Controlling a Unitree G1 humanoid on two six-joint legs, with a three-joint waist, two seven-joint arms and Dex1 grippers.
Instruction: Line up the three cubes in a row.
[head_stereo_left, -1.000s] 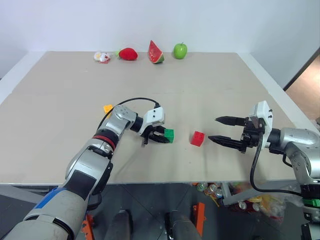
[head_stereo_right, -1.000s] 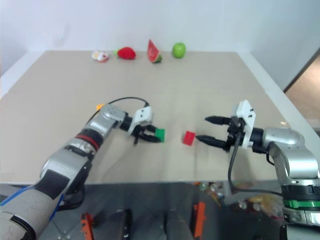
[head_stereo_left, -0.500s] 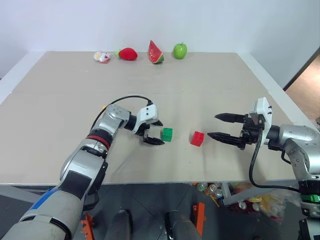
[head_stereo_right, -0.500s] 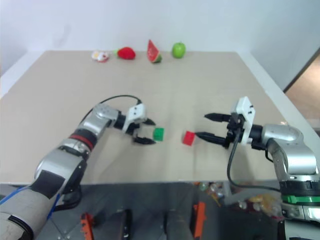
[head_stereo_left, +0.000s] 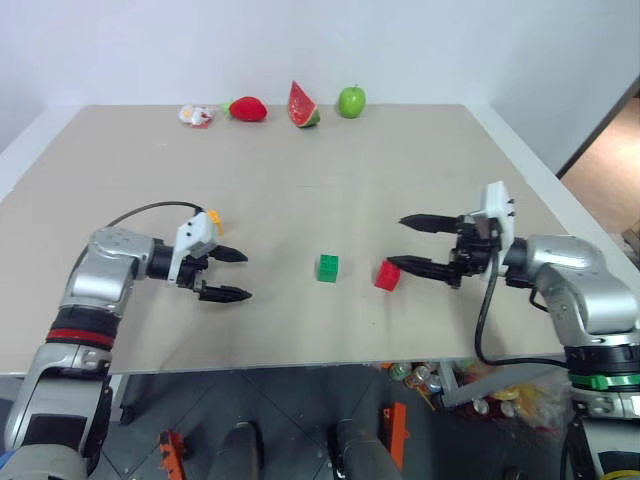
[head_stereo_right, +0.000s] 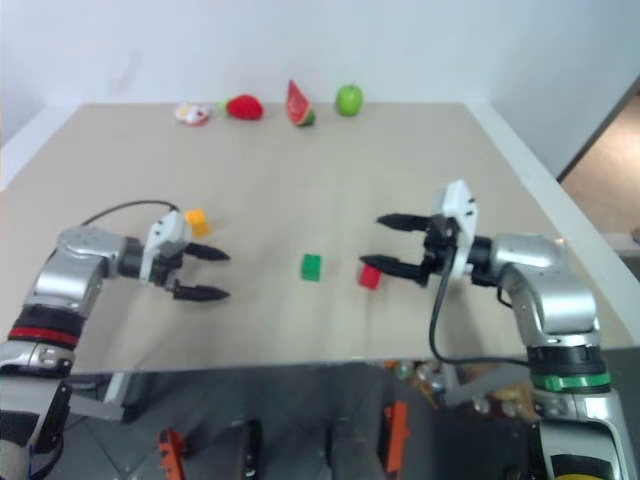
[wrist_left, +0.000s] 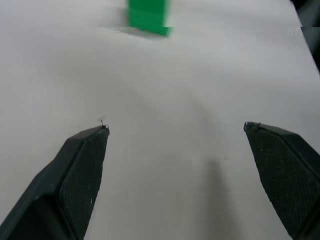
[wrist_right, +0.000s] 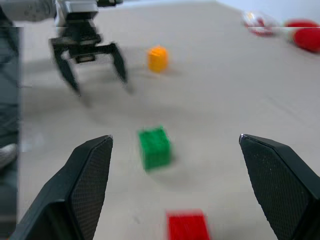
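On the table (head_stereo_left: 300, 170) the green cube (head_stereo_left: 328, 267) and red cube (head_stereo_left: 388, 274) sit near each other in the middle, studs up, already a short line running left to right; the yellow-orange cube (head_stereo_right: 196, 221) lies apart on the left, just behind the left gripper (head_stereo_left: 232, 274), whose fingers are spread and empty. The right gripper (head_stereo_left: 408, 243), fingers also spread, hovers above the table just beside the red cube. I'd fetch the yellow one, grip its flat sides squarely and set it down left of the green, faces parallel and evenly spaced.
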